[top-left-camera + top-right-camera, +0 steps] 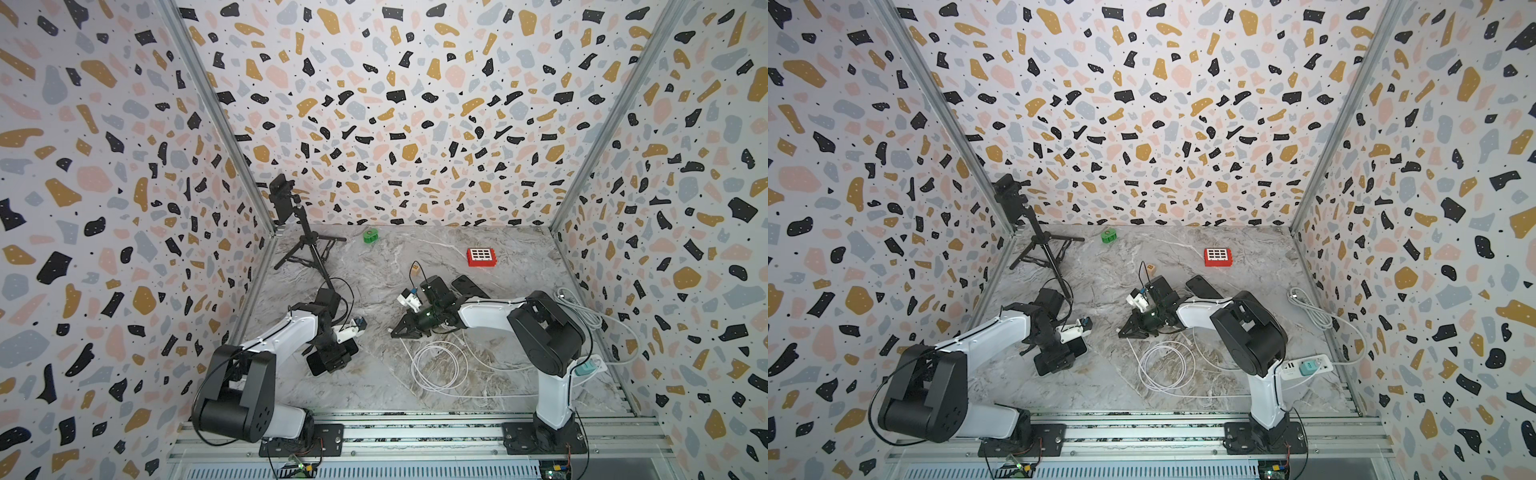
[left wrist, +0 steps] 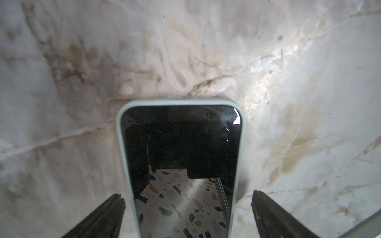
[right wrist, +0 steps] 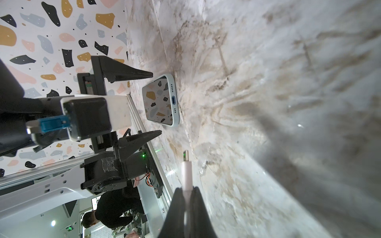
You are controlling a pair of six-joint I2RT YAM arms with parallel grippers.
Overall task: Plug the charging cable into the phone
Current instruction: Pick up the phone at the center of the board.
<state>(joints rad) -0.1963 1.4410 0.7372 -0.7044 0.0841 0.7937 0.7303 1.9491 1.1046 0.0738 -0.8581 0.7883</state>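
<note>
left wrist view: the left gripper [image 2: 187, 195] is seen spread wide with nothing held, its fingers [image 2: 107, 214] set either side of the phone [image 2: 181, 144], which is laid flat, screen up, on the table [image 2: 82, 61]. in the right wrist view the right gripper [image 3: 187, 190] is seen clamped on the cable [image 3: 187, 175] just behind its plug [image 3: 186, 156], which is pointed toward the phone's port [image 3: 174, 100], with bare table left between them.
</note>
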